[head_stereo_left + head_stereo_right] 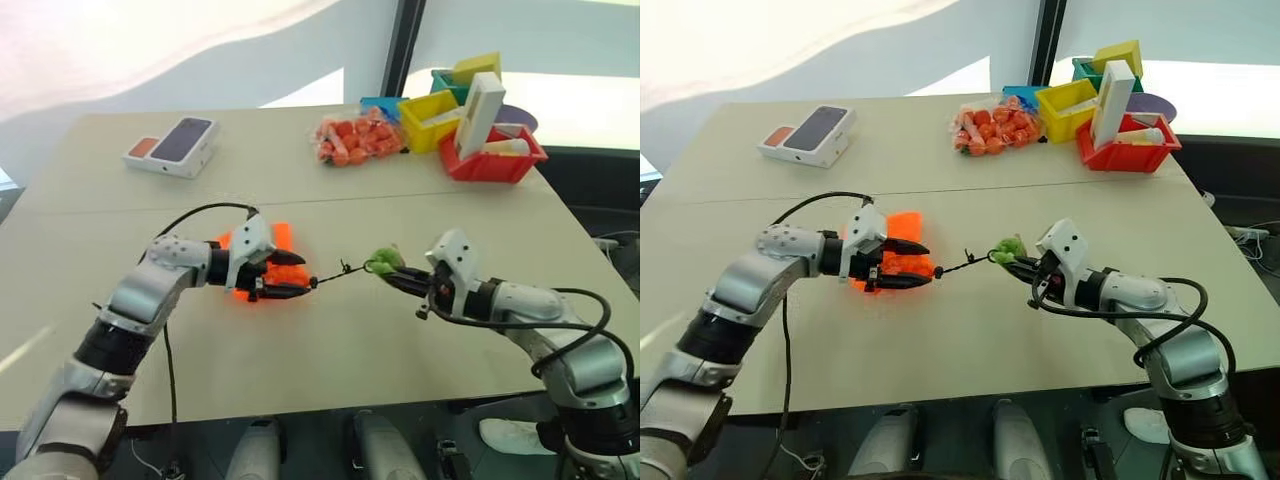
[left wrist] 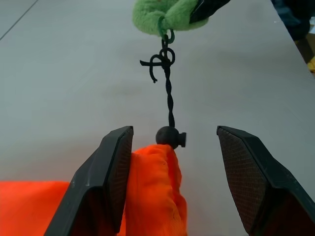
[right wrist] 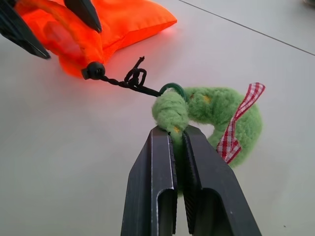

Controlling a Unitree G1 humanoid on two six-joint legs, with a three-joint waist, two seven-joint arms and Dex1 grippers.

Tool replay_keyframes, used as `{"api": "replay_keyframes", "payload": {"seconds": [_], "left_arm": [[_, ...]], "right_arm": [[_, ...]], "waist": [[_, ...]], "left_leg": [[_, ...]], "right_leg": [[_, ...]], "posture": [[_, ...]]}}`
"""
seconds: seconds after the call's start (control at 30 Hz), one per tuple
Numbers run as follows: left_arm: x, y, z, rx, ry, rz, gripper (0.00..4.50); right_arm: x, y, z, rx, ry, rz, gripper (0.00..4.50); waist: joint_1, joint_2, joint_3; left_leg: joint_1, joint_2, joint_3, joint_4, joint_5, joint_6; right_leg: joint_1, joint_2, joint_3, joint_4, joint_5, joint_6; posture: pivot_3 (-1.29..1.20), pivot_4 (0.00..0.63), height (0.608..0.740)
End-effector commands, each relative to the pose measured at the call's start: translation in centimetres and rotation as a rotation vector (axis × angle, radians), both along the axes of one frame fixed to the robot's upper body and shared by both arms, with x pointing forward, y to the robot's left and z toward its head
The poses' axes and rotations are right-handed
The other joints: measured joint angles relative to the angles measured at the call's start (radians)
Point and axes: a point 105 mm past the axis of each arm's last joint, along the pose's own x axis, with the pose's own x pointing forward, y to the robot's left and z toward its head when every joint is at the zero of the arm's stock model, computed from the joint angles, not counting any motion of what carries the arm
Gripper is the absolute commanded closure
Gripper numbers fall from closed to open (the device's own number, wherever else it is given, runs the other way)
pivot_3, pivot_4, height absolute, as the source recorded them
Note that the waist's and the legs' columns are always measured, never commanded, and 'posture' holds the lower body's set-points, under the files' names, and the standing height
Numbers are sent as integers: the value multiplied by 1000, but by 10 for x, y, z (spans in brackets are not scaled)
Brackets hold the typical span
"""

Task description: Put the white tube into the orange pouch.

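Observation:
The orange pouch (image 1: 284,238) lies on the table in front of me, its mouth gathered at a black cord stopper (image 2: 170,137). My left gripper (image 1: 295,276) is open and straddles the gathered neck of the pouch (image 2: 157,187); one finger (image 2: 115,167) is against the cloth. A thin black cord (image 1: 335,272) runs from the stopper to the green fuzzy tuft (image 3: 216,105). My right gripper (image 3: 174,130) is shut on that tuft (image 1: 1007,247), just above the tabletop. The white tube lies in the red bin.
At the table's far right stand coloured bins, a red one (image 1: 490,162) and a yellow one (image 1: 430,120), with an upright white box (image 1: 478,112). A clear bag of orange-red pieces (image 1: 358,138) lies beside them. A phone box (image 1: 172,146) sits far left.

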Motion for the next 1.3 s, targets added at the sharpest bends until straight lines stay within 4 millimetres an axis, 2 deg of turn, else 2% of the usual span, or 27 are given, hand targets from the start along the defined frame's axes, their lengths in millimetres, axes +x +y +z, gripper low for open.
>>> {"api": "replay_keyframes", "payload": {"seconds": [0.03,0.37,0.5,0.67,0.87,1.3], "left_arm": [[5,-5,1,32,-23,-74,1637],[10,-12,-11,115,-14,-169,1637],[6,-10,-17,143,-3,-198,1637],[6,-12,-16,131,-10,-196,1637],[9,-17,-12,86,-17,-177,1637],[11,-21,-5,-29,217,-143,1637]], "right_arm": [[-5,10,12,18,-52,29,4452],[-8,14,14,23,-64,28,4452],[-4,6,20,20,-85,-8,4452],[-4,-1,22,6,-86,-22,4452],[-5,2,21,6,-81,-11,4452],[-10,4,20,-4,-77,20,4452]], "waist": [[1,0,0],[1,0,0],[2,0,0],[3,0,0],[3,0,0],[2,0,0]], "left_leg": [[0,0,0,0,0,0],[-1,0,-1,0,0,0],[-1,0,-1,1,0,0],[-1,0,-1,1,0,0],[-1,0,-1,1,0,0],[0,0,-1,2,0,0]], "right_leg": [[0,0,0,0,0,0],[0,0,0,1,0,1],[0,0,0,1,0,1],[0,0,0,1,0,1],[0,0,0,1,0,1],[0,0,-1,2,1,2]], "posture": [[0,150,740],[0,150,740],[0,150,740],[0,150,740],[0,150,740],[0,150,740]]}}
